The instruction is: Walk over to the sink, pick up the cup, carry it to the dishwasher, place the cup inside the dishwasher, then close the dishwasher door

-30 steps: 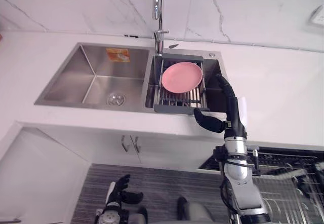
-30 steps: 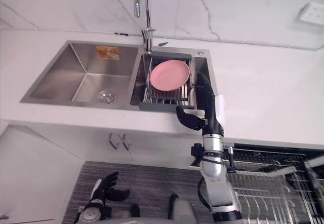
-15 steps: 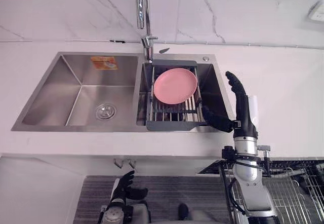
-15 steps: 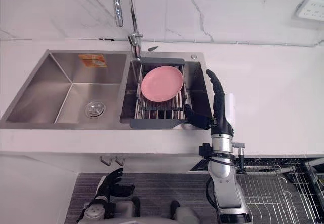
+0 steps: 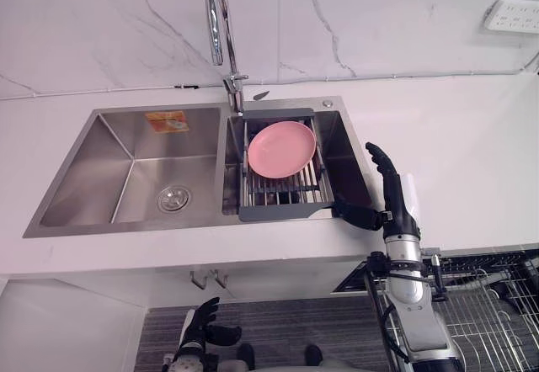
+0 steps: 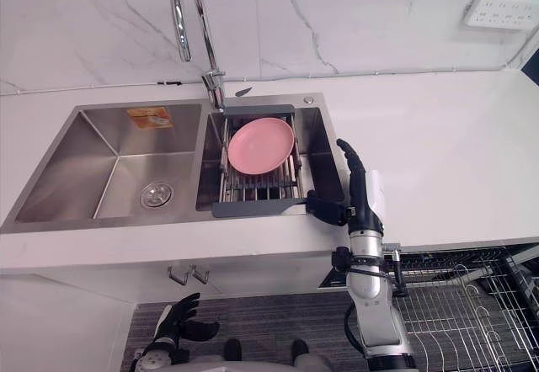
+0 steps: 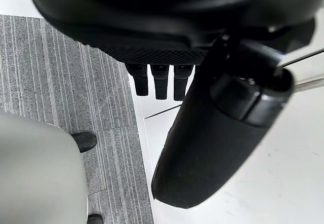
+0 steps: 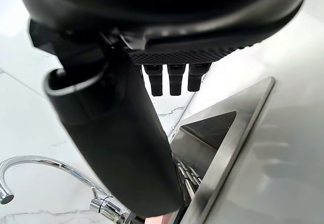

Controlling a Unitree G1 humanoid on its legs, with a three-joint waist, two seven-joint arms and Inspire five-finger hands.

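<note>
Now the right hand (image 5: 392,204), fingers straight and thumb splayed, hovers just beside the sink (image 5: 126,170)

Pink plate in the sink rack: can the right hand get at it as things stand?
Probably yes. The right hand, fingers straight, is raised just right of the rack, and the pink plate lies uncovered on top of it, with nothing between them.
</note>
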